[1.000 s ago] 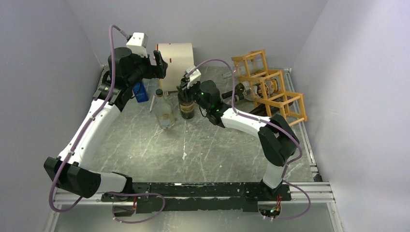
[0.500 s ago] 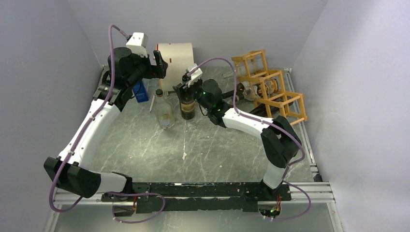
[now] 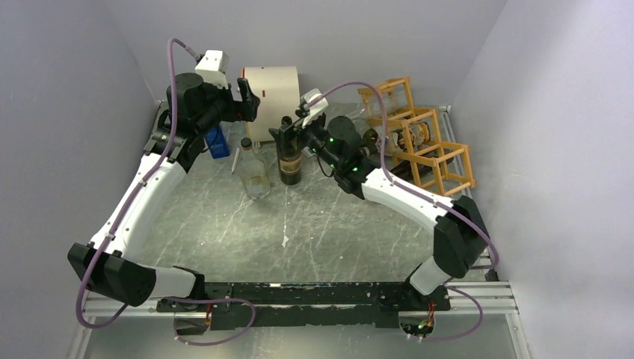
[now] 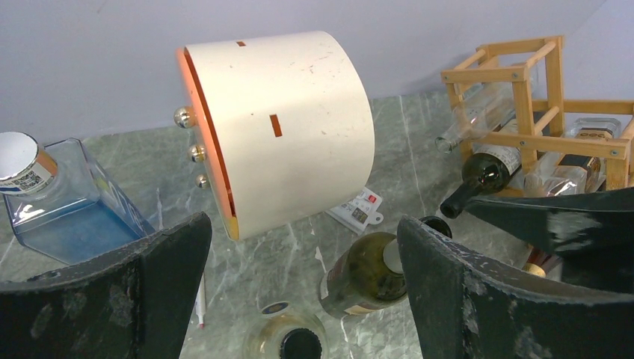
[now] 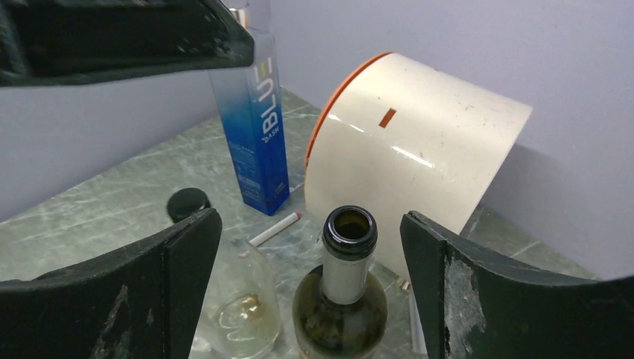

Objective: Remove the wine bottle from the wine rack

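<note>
The wine bottle [image 3: 290, 163], dark olive glass with an open mouth, stands upright on the table, left of the wooden wine rack [image 3: 419, 142]. My right gripper [image 3: 288, 133] hovers at its top, open; in the right wrist view its fingers [image 5: 179, 262] flank the bottle neck [image 5: 348, 254] without touching. My left gripper [image 3: 247, 97] is open, high by the white drum, nothing between its fingers [image 4: 441, 277]. The left wrist view shows the wine bottle [image 4: 366, 275] below, and the rack [image 4: 523, 105] holding other bottles.
A white drum [image 3: 273, 90] lies on its side at the back. A clear glass bottle [image 3: 254, 178] stands just left of the wine bottle. A blue bottle [image 3: 217, 142], a pen [image 3: 235, 160] and a black cap [image 5: 187, 202] are nearby. Walls close both sides.
My right gripper has opened and let go of the wine bottle's neck, and that arm has drawn back and up. The bottle stays standing. The left arm has not moved.
</note>
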You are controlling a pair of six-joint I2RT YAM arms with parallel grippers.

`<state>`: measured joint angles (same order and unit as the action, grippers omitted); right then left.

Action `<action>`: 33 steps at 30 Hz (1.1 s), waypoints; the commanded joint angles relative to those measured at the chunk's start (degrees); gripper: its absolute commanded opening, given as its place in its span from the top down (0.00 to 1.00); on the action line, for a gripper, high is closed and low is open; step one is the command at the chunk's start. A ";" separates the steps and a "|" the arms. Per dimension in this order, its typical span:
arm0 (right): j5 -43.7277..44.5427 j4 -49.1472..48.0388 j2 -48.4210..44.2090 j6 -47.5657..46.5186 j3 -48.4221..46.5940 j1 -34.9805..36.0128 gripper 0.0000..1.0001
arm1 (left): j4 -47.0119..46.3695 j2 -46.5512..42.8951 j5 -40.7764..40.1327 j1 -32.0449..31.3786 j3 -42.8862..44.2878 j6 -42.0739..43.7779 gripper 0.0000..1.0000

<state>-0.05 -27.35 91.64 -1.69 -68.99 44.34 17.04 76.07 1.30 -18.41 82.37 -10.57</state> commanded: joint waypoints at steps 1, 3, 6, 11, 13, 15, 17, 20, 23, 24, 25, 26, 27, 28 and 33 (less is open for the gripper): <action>-2.30 6.53 -6.14 1.84 0.47 0.01 0.04 | -2.01 -0.88 1.16 0.45 0.07 -0.42 0.02; -3.63 10.80 -8.55 2.54 0.61 -0.27 0.03 | -2.01 -0.86 1.24 0.40 0.07 -0.42 0.02; -6.01 14.99 -12.69 4.54 1.49 -1.23 0.01 | -2.09 -0.93 1.30 0.41 -0.01 -0.42 0.02; -6.10 22.66 -20.43 5.19 3.79 -3.93 0.00 | -2.01 -0.95 1.46 0.40 0.07 -0.56 0.02; -5.04 26.38 -23.22 4.48 4.40 -5.89 0.00 | -2.01 -1.06 1.56 0.40 0.07 -0.59 0.02; -5.51 30.24 -25.27 4.06 4.65 -9.27 0.00 | -2.15 -1.31 1.63 0.44 -0.01 -0.67 0.02; -5.27 34.19 -26.70 2.06 4.36 -12.36 0.02 | -2.25 -1.45 1.70 0.33 -0.10 -0.68 0.02; 1.95 40.68 -26.96 -6.45 2.04 -13.62 0.05 | -2.19 -1.37 1.74 0.34 -0.04 -0.77 0.02; 8.33 43.84 -25.91 -17.19 0.23 -13.58 0.05 | -2.17 -1.19 2.01 0.31 -0.01 -0.86 0.02; 9.60 44.34 -25.49 -20.95 0.10 -13.57 0.05 | -2.18 -1.15 2.10 0.35 0.03 -0.86 0.02; 10.95 45.39 -24.74 -24.21 -0.44 -13.57 0.05 | -2.11 -1.12 2.12 0.34 0.07 -0.86 0.02; 11.41 46.34 -24.00 -26.76 -0.94 -13.65 0.05 | -2.10 -1.23 2.02 0.33 0.03 -0.81 0.02; 11.67 46.58 -23.67 -29.53 -0.90 -13.62 0.05 | -2.17 -1.27 1.93 0.37 -0.01 -0.78 0.02; 11.64 46.72 -23.57 -33.04 -0.35 -13.60 0.05 | -2.18 -1.34 1.76 0.32 -0.09 -0.69 0.02; 9.29 44.76 -24.73 -49.38 5.44 -13.39 0.04 | -2.18 -1.13 1.98 0.38 -0.02 -0.75 0.02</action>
<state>9.04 18.52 68.38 -33.91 -67.59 30.92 16.95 76.07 1.74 -18.41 82.37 -10.96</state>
